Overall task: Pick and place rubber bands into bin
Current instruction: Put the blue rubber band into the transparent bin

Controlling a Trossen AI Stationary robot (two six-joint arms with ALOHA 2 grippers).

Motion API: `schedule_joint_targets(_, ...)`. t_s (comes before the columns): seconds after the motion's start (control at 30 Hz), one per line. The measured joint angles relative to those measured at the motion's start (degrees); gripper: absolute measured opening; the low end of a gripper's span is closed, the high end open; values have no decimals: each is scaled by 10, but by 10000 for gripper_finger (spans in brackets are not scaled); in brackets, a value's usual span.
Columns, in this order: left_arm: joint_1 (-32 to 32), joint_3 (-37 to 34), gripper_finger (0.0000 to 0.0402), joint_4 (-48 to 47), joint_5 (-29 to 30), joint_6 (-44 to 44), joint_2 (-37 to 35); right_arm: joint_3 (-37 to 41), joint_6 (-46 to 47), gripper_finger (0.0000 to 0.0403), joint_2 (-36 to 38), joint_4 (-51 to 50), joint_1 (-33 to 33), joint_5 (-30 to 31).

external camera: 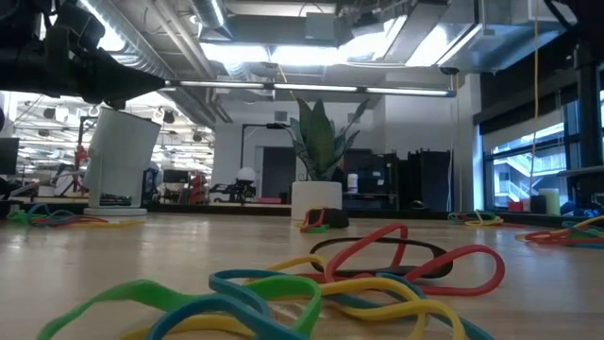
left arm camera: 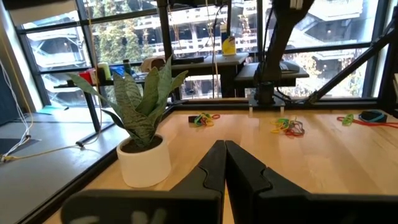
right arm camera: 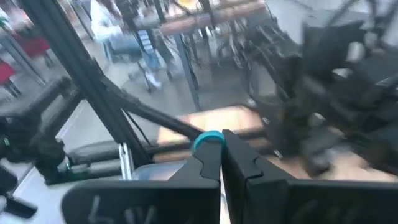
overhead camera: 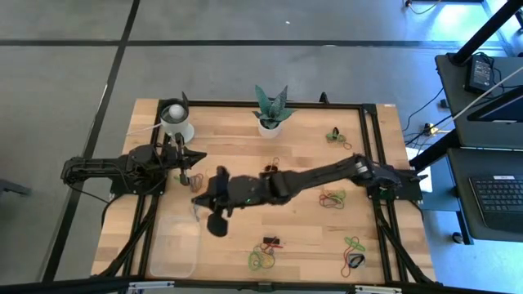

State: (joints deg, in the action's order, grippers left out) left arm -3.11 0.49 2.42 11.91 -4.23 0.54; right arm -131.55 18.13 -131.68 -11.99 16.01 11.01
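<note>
A blue rubber band [right arm camera: 208, 138] is pinched at the tips of the right gripper [right arm camera: 221, 155], whose fingers are clenched on it; in the high view that right gripper [overhead camera: 198, 204] sits left of centre, just above the clear bin [overhead camera: 174, 245] at the lower left of the table. The catch is so slight that the loop could slip off or snap away before it is over the bin, or cling to the fingers at release and land on the wood beside the rim. Other rubber bands [overhead camera: 260, 260] lie scattered along the lower and right parts of the table. The left gripper [overhead camera: 198, 155] waits clenched and empty at the upper left, near the white cup [overhead camera: 176, 121].
</note>
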Motion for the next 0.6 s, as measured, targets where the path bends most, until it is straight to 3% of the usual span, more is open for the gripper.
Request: schedule_joint_targets(0.6,0,0,4,0,0,0,0,0,57,0,-195,318,15,-38)
